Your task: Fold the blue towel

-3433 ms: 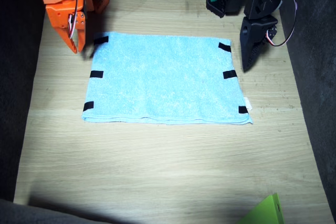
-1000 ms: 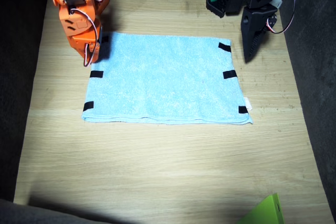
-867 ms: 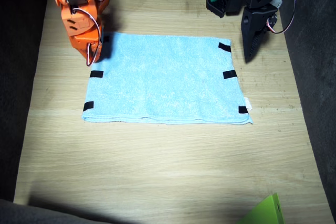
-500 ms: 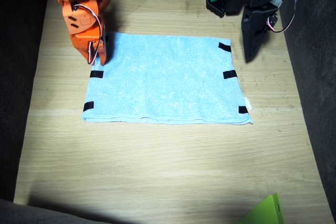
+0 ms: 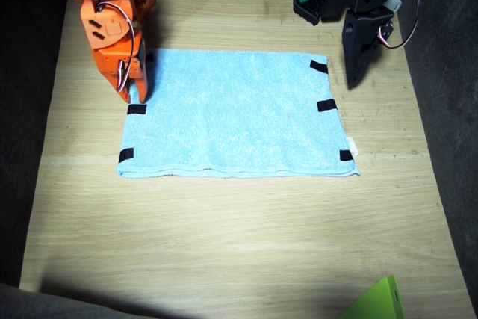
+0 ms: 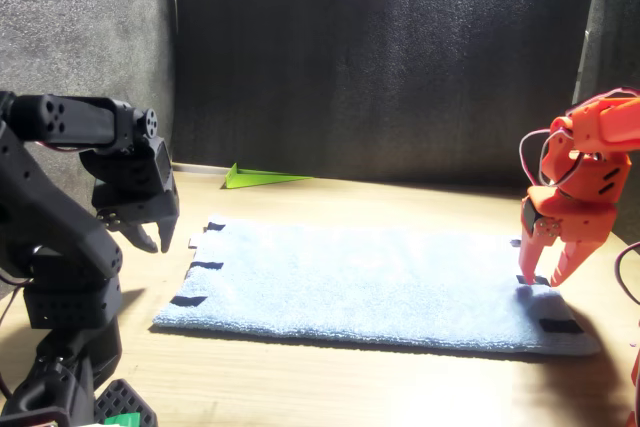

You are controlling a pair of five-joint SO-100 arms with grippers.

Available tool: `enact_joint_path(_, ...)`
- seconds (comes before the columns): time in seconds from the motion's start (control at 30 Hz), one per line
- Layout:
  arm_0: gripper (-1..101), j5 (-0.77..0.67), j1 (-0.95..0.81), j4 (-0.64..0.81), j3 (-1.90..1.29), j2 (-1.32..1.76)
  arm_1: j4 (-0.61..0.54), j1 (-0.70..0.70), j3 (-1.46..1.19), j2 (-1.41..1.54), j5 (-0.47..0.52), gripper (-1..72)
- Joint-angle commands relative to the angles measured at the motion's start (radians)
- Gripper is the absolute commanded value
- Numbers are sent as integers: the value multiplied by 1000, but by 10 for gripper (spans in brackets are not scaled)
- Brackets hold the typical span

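**Blue towel lies flat; orange gripper comes down on one edge**

A lime-green flat piece [image 5: 377, 301] sits at the near edge of the wooden table [image 5: 239, 237], at about 5 o'clock from the towel and well apart from it; the picture edge cuts it off, so only a corner shows; nothing lies on the towel and nothing blocks it.

The blue towel [image 5: 235, 113] lies spread out in the middle of the table; short black tape strips [image 5: 326, 104] mark its two short edges; a small white tag [image 5: 352, 147] sticks out at one corner.

The far edge of the table is dark and full of black parts and wires; it is hard to tell them apart there.

The orange right arm points down at the towel's 9 o'clock edge; the right gripper [image 6: 546, 274] has its fingers spread a little, tips at the cloth, in the front view; whether they touch is hard to tell.

The black left arm hangs over the bare table just past the towel's 2 o'clock corner; the left gripper [image 6: 150, 237] is in the air, off the cloth; its fingers are spread apart.
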State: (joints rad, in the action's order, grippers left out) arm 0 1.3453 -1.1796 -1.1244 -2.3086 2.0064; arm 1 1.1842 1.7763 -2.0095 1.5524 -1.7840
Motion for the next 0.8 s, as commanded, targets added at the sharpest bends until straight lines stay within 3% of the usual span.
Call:
enact_joint_path(0.0, 70, 17, -23, -8, 2, 8, 11, 9, -11, -15, -12, 165)
enact_joint_path(0.27, 82, 26, -25, -17, -6, 32, 49, 31, -6, -86, -18, 144)
enact_joint_path(0.33, 90, 28, -28, -17, -11, 40, 52, 35, -5, -91, -11, 80)
enact_joint_path(0.37, 91, 29, -31, -17, -11, 40, 54, 40, -5, -92, -11, 1)
enact_joint_path(0.57, 91, 34, -40, -11, -20, 41, 77, 97, 5, -100, -37, 0)
enact_joint_path(0.77, 91, 37, -52, -8, -29, 41, 173, 94, 97, -98, -66, 0)
